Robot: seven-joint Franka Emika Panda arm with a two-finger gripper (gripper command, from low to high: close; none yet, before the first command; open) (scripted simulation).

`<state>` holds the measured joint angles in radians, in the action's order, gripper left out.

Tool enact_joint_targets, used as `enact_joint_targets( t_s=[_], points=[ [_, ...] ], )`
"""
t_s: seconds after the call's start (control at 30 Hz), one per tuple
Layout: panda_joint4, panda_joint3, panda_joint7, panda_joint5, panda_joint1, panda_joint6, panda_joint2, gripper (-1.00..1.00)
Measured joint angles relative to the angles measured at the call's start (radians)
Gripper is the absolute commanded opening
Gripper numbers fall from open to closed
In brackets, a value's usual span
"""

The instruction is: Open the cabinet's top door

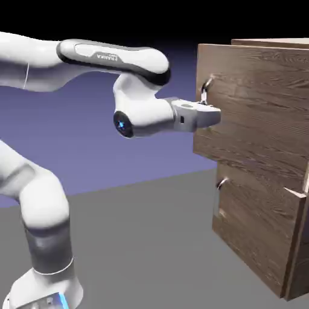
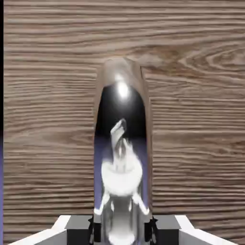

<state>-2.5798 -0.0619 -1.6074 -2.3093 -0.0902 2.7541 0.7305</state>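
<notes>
While two fingertips pinch top door's one curved handle, hand closed down, barely parted.

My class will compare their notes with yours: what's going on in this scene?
A white robot arm is working at a brown wood-grain cabinet. Its gripper is closed on the small curved silver handle of the top door, at the handle's lower part in the exterior view. The shorter lower panel, with its own silver handle, is not being touched.
</notes>
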Motion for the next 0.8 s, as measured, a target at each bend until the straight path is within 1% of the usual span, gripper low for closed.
enact_joint_targets(
  t_s=[0.23, 0.43, 0.63, 0.8],
  points=[
    [-0.091, -0.139, 0.184, 0.306, -0.082, -0.046, 0.125, -1.00],
    [-0.153, -0.236, 0.345, 0.569, -0.089, -0.126, 0.220, -1.00],
    [-0.190, -0.345, 0.489, 0.828, -0.041, -0.281, 0.291, -1.00],
    [-0.177, -0.474, 0.574, 1.043, 0.010, -0.476, 0.314, -1.00]
  ],
)
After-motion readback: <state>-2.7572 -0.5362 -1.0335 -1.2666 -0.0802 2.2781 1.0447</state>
